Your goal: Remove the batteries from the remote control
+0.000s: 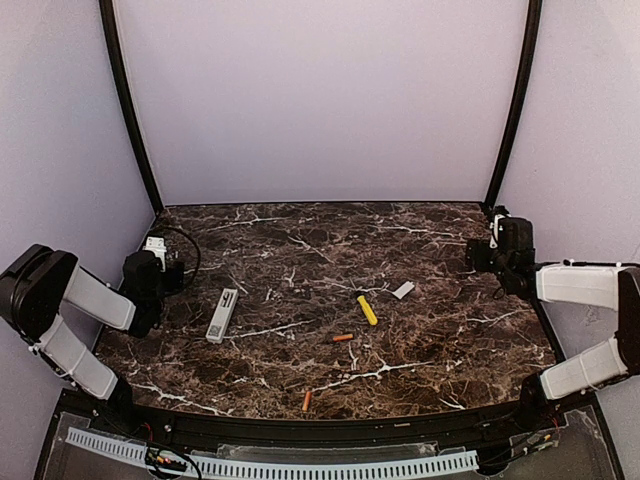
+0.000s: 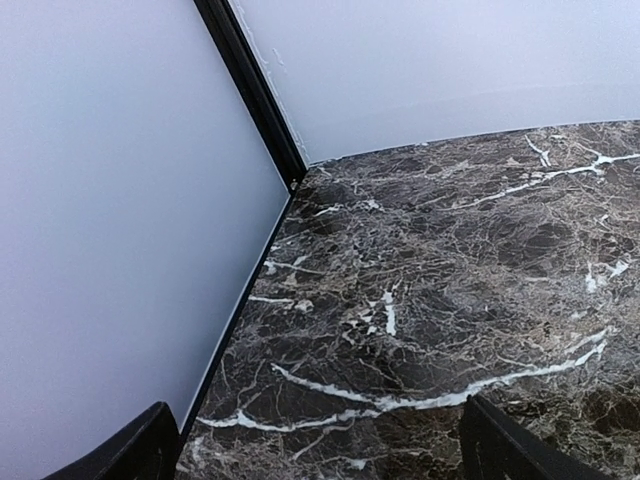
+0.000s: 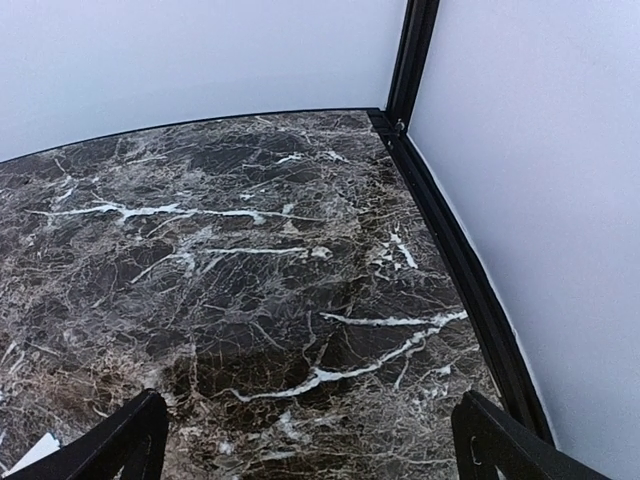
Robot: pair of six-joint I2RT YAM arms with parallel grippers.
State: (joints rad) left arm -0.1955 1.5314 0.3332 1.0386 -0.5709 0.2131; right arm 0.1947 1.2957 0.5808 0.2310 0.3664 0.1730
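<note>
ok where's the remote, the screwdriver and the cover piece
remote control (image 1: 222, 315): top view, middle of its white body
screwdriver (image 1: 368, 311): top view, middle of the yellow handle
cover piece (image 1: 403, 290): top view, centre of its flat face

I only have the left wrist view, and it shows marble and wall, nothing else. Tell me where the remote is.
Observer: The remote lies flat on the table, left of centre, just right of the left end effector.
Operator: Report the batteries.
Observer: Both are out of the remote: one battery lies loose near the centre, the other battery by the near edge.
Operator: Give me the right end effector's state.
Observer: The right end effector is open and holds nothing, at the far right side of the table.
</note>
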